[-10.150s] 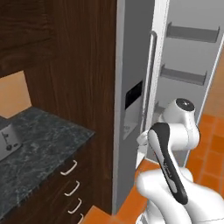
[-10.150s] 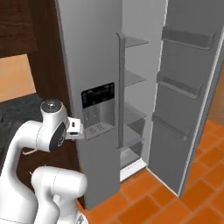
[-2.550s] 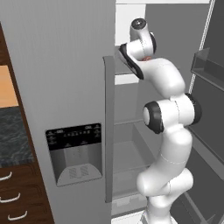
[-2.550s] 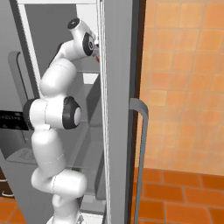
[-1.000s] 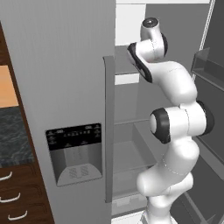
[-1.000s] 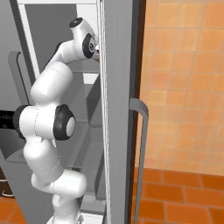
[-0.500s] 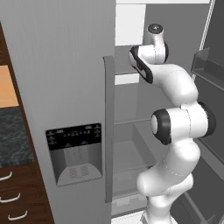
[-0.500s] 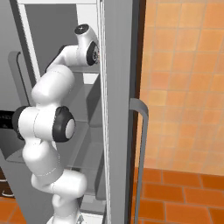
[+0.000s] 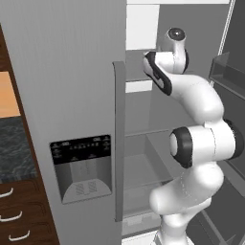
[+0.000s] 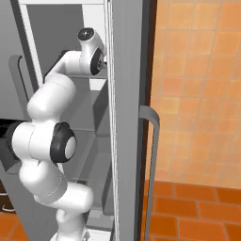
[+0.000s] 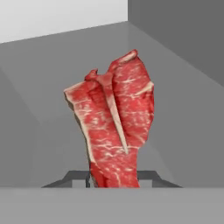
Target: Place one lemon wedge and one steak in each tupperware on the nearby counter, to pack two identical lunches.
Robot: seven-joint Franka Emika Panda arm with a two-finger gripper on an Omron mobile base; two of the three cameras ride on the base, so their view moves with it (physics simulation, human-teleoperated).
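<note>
i am reaching into the fridge (image 9: pixel 86 72), my pincer (image 11: pixel 114 180) pinching the near edge of the steak (image 11: pixel 114 131) lying on the upper shelf (image 11: pixel 183 131). it is looking soft, floppy and slick, so gripping deep near the bone seems safest.

I've got a steak (image 11: pixel 114 124) dead centre in the hand view, running from the upper middle down to the bottom edge. It's raw, deep red with white marbling, a pale bone line down its middle and a strip of fat along its left edge. Its lower end sits between two dark fingertips (image 11: pixel 76 177) at the bottom. At far left in the left base view I see the counter (image 9: pixel 16 150), black with grey marbling.
</note>
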